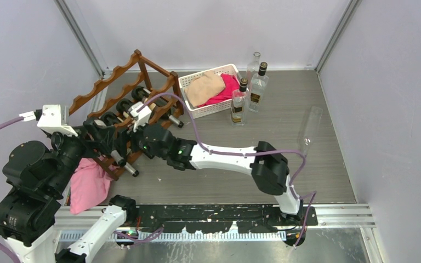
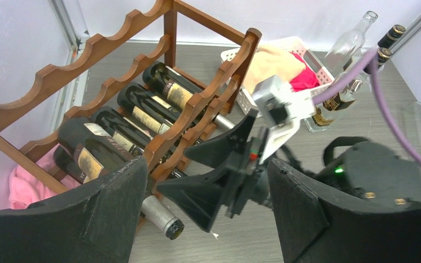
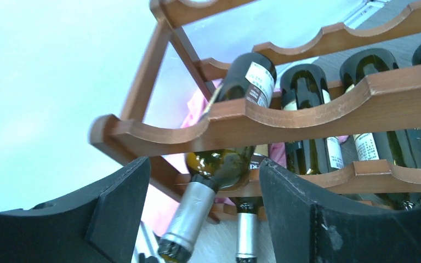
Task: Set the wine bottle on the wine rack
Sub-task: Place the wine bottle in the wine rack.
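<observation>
We list one wine bottle (image 3: pixel 222 164), dark green with a silver-foiled neck, lying tilted in the scalloped reddish-brown wine rack (image 3: pixel 318 109)'s end cradle, between the parted right pincer (image 3: pixel 203 208); left pincer (image 2: pixel 207 170) likewise parted.

Top view, nine o'clock: hidden behind the black left arm (image 1: pixel 38 170), the near low end of the reddish-brown scalloped wooden wine rack (image 1: pixel 104 80). At eight o'clock, tucked partly beneath that arm, a pink cloth (image 1: pixel 90 189). Cut off by the bottom edge in the wrist views: the broad black fingers (image 2: pixel 104 219) of the left gripper (image 2: pixel 207 164), likewise those of the right gripper (image 3: pixel 203 164). Too blurred to read: labels on the dark green glass wine bottles (image 3: pixel 301 93).
</observation>
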{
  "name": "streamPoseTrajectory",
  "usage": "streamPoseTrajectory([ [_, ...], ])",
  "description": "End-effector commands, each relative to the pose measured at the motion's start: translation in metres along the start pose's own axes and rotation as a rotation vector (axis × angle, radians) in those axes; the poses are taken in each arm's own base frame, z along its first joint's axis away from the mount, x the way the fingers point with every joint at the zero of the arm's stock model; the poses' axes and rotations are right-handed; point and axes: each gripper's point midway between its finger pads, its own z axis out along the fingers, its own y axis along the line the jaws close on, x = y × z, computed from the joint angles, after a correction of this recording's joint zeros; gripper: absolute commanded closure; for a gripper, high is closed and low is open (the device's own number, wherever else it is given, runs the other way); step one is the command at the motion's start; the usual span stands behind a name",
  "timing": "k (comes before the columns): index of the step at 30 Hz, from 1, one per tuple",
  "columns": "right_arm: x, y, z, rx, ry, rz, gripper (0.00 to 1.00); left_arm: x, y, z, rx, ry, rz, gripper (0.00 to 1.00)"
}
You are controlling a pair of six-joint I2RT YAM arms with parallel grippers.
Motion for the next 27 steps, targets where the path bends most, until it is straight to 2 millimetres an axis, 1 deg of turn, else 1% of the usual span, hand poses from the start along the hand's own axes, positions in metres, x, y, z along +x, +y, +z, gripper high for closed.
streamPoseTrajectory([
  [1, -0.042, 0.036, -0.028, -0.091, -0.048, 0.1, 0.23, -0.013, -0.005, -0.003, 0.025, -0.069, -0.027, 0.21],
  [5, -0.019, 0.045, -0.032, -0.1, 0.02, 0.132, 0.24, -0.012, -0.005, -0.005, 0.028, -0.07, -0.034, 0.21],
  [9, 0.005, 0.049, -0.028, -0.099, 0.087, 0.152, 0.24, -0.008, -0.005, -0.006, 0.029, -0.056, -0.031, 0.21],
  [14, 0.027, 0.049, -0.022, -0.078, 0.14, 0.153, 0.24, -0.003, -0.003, -0.008, 0.025, -0.034, -0.008, 0.21],
  [17, 0.037, 0.051, -0.019, -0.075, 0.169, 0.147, 0.27, -0.002, -0.003, -0.009, 0.028, -0.027, -0.001, 0.21],
  [21, 0.044, 0.051, -0.014, -0.064, 0.183, 0.151, 0.29, -0.002, -0.003, -0.01, 0.032, -0.027, 0.006, 0.21],
  [27, 0.043, 0.047, -0.005, -0.035, 0.17, 0.147, 0.34, -0.004, -0.003, -0.013, 0.032, -0.033, 0.011, 0.21],
])
